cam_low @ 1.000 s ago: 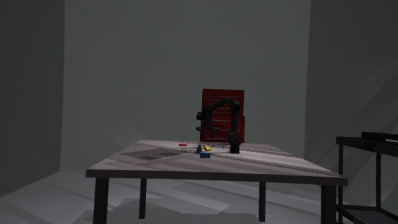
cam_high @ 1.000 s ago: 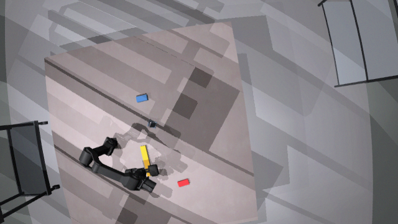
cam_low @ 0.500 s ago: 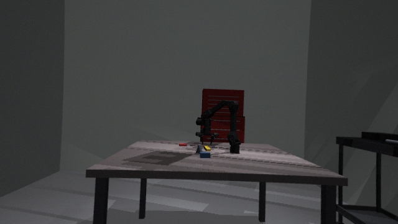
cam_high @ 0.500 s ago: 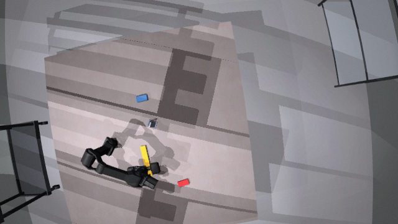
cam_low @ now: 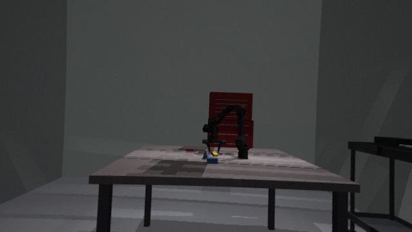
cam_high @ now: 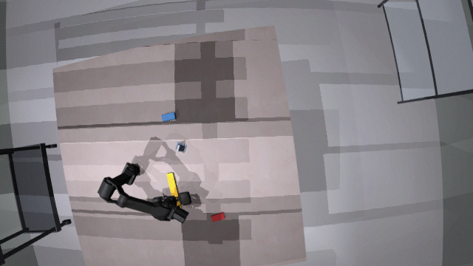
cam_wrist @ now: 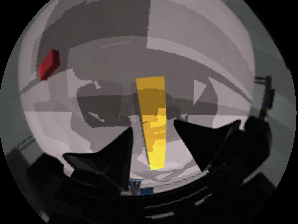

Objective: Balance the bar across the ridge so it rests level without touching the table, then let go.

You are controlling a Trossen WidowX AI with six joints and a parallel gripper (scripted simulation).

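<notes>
The yellow bar (cam_high: 171,183) (cam_low: 214,154) (cam_wrist: 151,97) lies flat on the table. The small grey-blue ridge (cam_high: 181,147) (cam_low: 206,154) (cam_wrist: 134,186) stands apart from it, beyond the bar's end that is farther from the gripper in the top view. My gripper (cam_low: 214,151) (cam_wrist: 153,125) is open, pointing down over the bar. In the wrist view its fingertips stand on either side of the bar, with gaps to both. In the top view the arm hides the tips and part of the bar's near end.
A blue block (cam_high: 168,117) (cam_low: 212,160) (cam_wrist: 146,191) lies past the ridge. A red block (cam_high: 218,216) (cam_low: 189,149) (cam_wrist: 49,64) lies to the right of the gripper in the top view. A red cabinet (cam_low: 231,113) stands behind the table (cam_low: 180,180).
</notes>
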